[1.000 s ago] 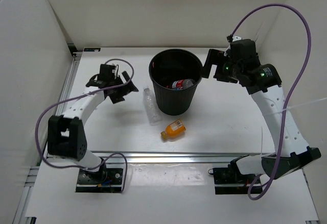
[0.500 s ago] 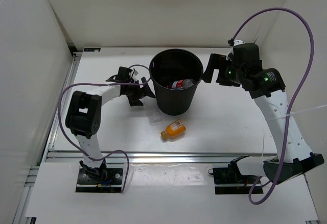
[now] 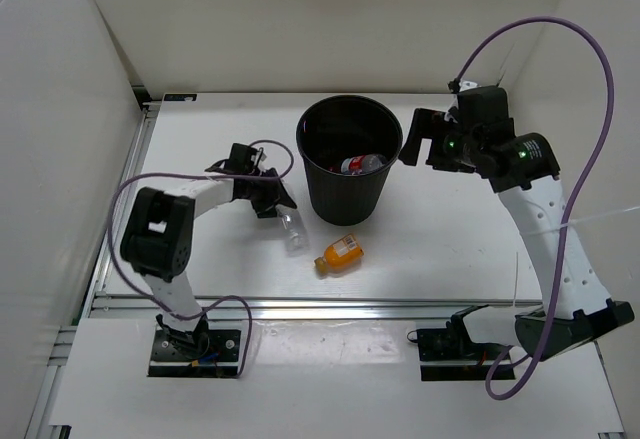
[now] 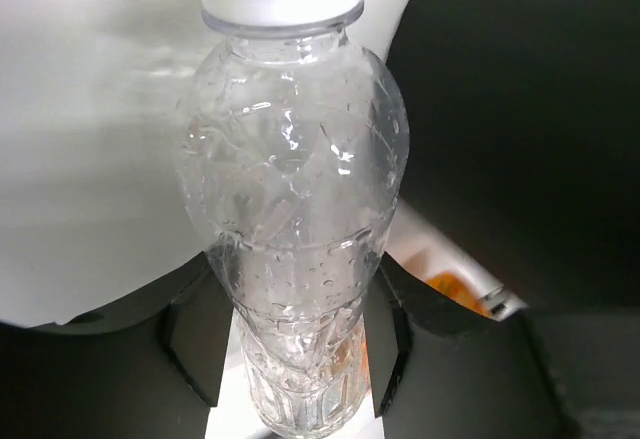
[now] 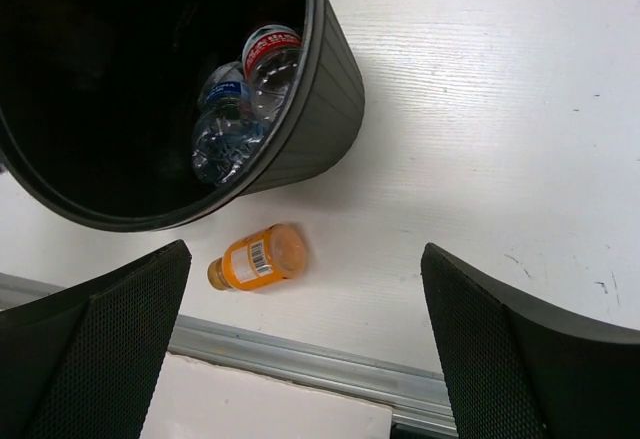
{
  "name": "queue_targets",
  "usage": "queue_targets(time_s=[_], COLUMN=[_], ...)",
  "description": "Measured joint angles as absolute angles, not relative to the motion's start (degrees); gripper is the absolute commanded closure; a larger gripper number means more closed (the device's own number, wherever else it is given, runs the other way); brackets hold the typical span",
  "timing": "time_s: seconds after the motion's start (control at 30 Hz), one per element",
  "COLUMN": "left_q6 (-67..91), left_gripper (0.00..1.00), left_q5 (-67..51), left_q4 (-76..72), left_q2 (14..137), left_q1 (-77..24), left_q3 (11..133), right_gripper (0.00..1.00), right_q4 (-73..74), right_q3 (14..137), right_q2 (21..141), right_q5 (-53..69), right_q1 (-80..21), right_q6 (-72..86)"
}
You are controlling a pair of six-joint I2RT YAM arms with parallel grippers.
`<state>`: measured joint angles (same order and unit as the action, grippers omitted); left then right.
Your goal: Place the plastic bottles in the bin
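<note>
Beside the black round plastic bin (image 3: 345, 199), left gripper (image 3: 272, 200) clenches a clear unlabelled plastic bottle (image 4: 290, 189); right gripper (image 3: 411, 140) gapes near its rim.

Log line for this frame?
left gripper: shut on clear bottle | right gripper: open, empty, beside bin | orange bottle: on table, outside bin

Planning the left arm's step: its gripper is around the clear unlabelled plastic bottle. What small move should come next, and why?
Probably lift it straight up. The left gripper is shut on the clear unlabelled plastic bottle, which lies on the white table beside the black round plastic bin, whose rim stands higher than the bottle.
</note>
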<state>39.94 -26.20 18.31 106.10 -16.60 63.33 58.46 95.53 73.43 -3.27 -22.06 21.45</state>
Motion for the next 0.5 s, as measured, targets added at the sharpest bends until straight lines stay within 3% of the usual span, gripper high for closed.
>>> queue_targets(time_s=[0.13,0.2,0.33,0.5], left_q6=[40.8,41.0,39.8,35.5], left_gripper=[0.56,0.62,0.61,0.56], left_q5=[-19.1,-15.0,-3.8,3.4], left_q4=[25.5,29.5,34.7,38.6], left_q2=[91.7,85.3,81.3,91.3], left_q1=[-15.0,-14.2,-16.1,-25.5], left_q3=[59.0,63.2,84.3,118.0], right_gripper=[0.0,0.0,0.0,0.0], right_q4=[58.1,57.3,56.4,55.0], right_q3=[94.7,93.0,89.4,85.8], right_q2=[73.2,72.7,72.4,72.3], right_q5=[-3.2,-2.8,-2.0,0.6], right_q1=[-20.8,-20.3,-19.5,-17.7], right_q6=[22.2,22.6,24.0,27.4])
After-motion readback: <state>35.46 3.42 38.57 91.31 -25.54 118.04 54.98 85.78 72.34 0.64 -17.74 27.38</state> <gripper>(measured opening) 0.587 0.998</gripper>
